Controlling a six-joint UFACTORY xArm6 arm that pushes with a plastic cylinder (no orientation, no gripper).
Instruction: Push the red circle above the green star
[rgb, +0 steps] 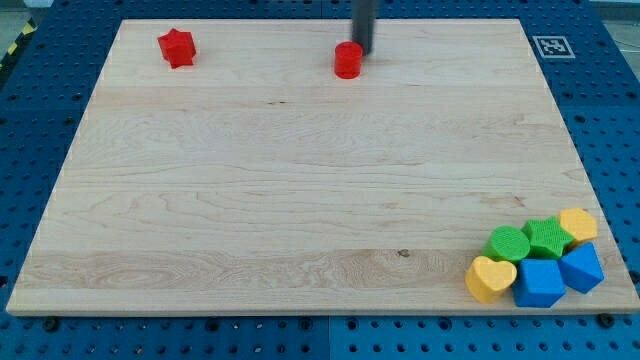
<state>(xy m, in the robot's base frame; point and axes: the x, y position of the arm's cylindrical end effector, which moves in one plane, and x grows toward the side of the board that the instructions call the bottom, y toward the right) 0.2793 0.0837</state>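
My tip (364, 52), a bare rod holding nothing, touches the red circle (347, 60) at top centre from its upper right, so the push is barely begun; next it must drive the circle toward lower right, above the green star (546, 237).

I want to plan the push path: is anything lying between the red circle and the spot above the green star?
No. The red circle sits by my tip near the view's top; bare board separates it from the green star.
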